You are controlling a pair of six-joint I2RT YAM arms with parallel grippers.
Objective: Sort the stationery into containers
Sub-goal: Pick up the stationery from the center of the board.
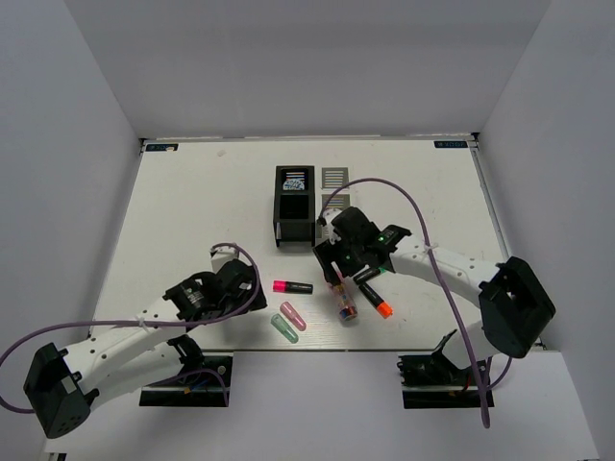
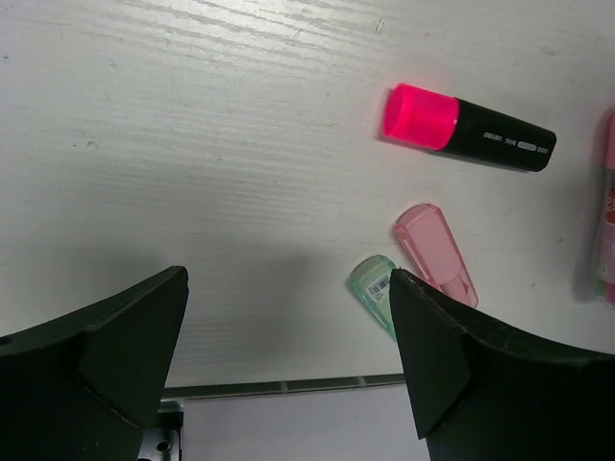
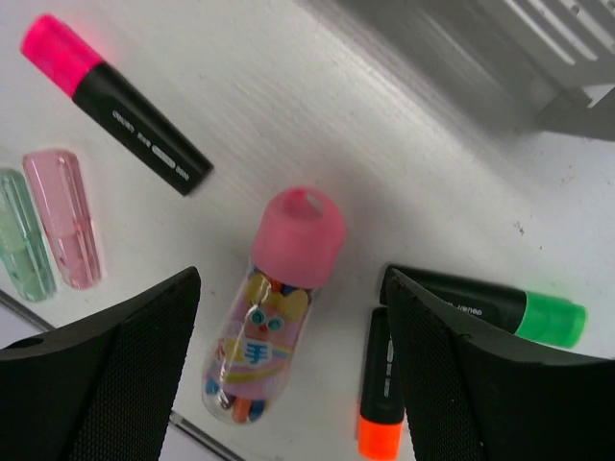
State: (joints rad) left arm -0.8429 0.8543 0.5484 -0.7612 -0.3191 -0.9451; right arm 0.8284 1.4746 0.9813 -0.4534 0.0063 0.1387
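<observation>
My right gripper [image 1: 348,261] [image 3: 288,288] is open, its fingers on either side of the pink clear tube [image 3: 277,307] [image 1: 345,300] lying on the table. The green-capped marker [image 3: 500,307] and the orange-capped marker [image 3: 378,394] lie just to its right. The pink-capped marker [image 1: 291,286] [image 2: 471,130], the pink capsule [image 1: 293,316] [image 2: 434,252] and the green capsule [image 1: 283,328] [image 2: 373,286] lie between the arms. My left gripper [image 1: 235,280] [image 2: 288,283] is open and empty, left of the capsules. The black box [image 1: 294,216] holds a bluish round thing [image 1: 294,178]. The white box [image 1: 334,181] stands beside it.
The table's near edge [image 2: 288,386] runs just below the capsules. The right arm and its purple cable [image 1: 423,226] cover part of the white box. White walls enclose the table on three sides.
</observation>
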